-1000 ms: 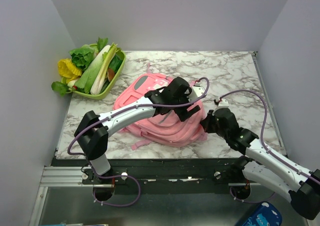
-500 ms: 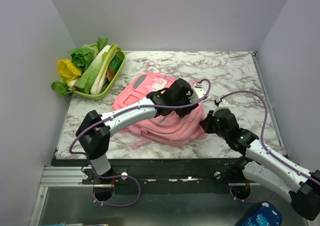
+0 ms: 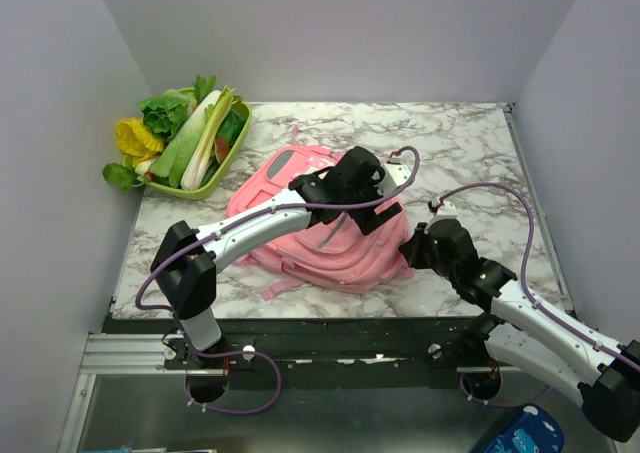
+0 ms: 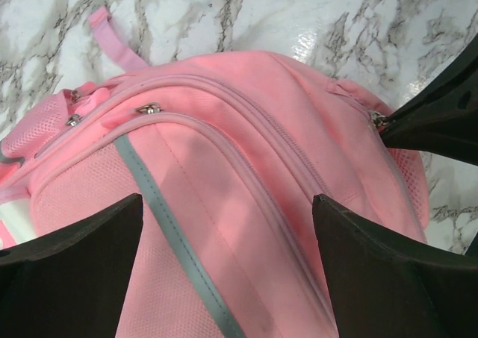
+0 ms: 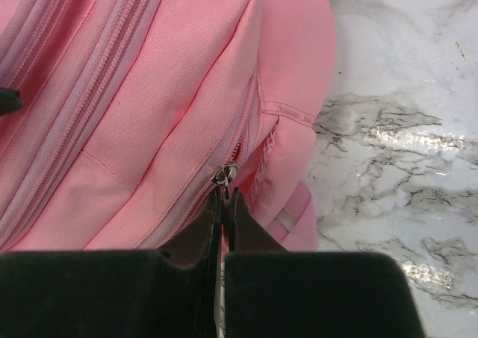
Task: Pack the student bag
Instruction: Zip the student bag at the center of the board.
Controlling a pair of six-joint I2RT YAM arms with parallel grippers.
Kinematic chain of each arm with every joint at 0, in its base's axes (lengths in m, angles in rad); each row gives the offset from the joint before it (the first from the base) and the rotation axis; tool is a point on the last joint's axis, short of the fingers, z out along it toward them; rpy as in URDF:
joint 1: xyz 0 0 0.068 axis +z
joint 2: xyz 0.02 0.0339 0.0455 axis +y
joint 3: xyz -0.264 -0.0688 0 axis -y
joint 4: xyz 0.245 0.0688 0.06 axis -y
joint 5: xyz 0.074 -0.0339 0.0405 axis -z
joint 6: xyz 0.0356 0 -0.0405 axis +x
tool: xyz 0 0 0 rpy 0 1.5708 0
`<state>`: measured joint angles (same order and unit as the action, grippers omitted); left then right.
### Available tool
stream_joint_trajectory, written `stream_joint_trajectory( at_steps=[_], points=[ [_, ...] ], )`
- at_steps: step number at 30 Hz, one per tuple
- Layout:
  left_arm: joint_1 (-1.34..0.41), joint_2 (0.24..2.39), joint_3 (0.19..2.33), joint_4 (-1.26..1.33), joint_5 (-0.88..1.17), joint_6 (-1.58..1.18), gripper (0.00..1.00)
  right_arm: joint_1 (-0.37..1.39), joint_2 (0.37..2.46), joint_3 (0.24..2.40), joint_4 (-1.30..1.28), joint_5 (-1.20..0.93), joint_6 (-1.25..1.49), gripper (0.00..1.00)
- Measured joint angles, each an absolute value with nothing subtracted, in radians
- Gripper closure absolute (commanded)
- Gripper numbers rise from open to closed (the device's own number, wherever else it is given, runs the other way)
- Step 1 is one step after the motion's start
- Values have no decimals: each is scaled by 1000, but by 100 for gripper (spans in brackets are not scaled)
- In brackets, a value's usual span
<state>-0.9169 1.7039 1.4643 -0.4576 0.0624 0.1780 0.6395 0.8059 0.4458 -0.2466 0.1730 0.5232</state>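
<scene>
At the near right corner of the student bag point(image 3: 345, 258), the right jaws are seen pinched shut on a zipper pull point(image 5: 225, 174). The pink bag is laid flat at the middle of the marble worktop point(image 3: 450, 143). Above its front pocket the left jaws are held wide apart, with nothing gripped. A green tray point(image 3: 212, 185) of vegetables point(image 3: 185, 133) is set at the far left corner.

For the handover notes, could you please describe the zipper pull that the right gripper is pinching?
Find the pink student bag lying on the marble table. At its edge nearest the right arm, the right gripper is shut on a small silver zipper pull. The other silver pulls lie free near the bag's opposite end; this one alone is pinched.
</scene>
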Motion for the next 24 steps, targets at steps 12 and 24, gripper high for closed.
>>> stream_joint_trajectory(
  at_steps=[12, 24],
  points=[
    [-910, 1711, 1470, -458, 35, 195, 23, 640, 807, 445, -247, 171, 523, 99],
    [-919, 1777, 1459, -458, 90, 206, 95, 639, 820, 448, -249, 176, 524, 99]
  ],
)
